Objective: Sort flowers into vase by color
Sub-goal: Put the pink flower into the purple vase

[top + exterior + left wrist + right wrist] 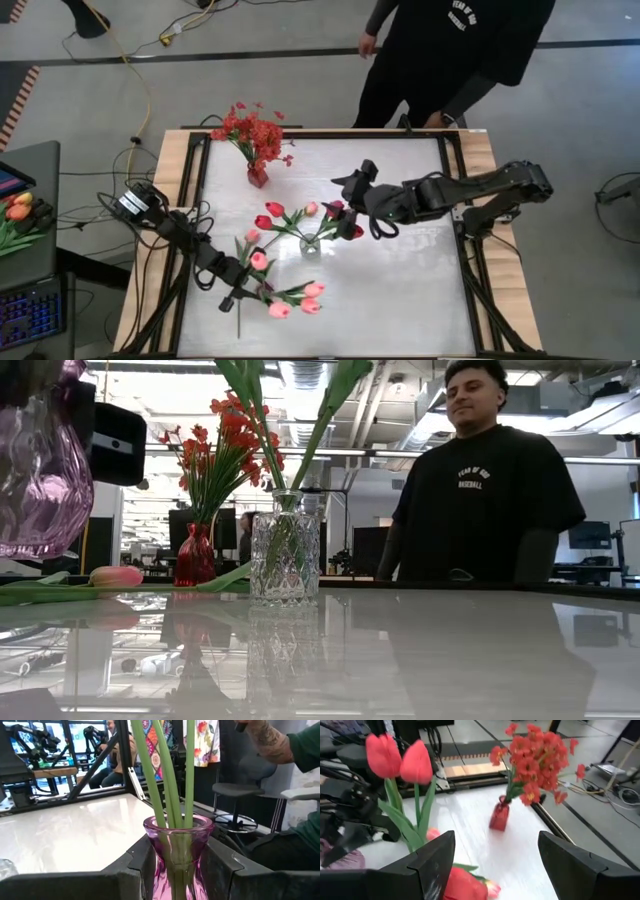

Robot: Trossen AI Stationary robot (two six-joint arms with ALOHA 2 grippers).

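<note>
The left gripper (175,870) sat at the near-left part of the white worktop (400,290), its jaws clamped on the neck of a purple glass vase (177,832) holding pink tulips (296,297), probably to steady it while stems went in. The right gripper (340,185) hovered over the clear cut-glass vase (286,550) of red tulips (272,213) mid-worktop, jaws wide with nothing between them, apparently placed to reach a bloom. Two pink tulips (116,575) lay loose on the worktop. A small red vase (257,176) of red blossom sprays (250,128) stood at the far side, seemingly sorted.
</note>
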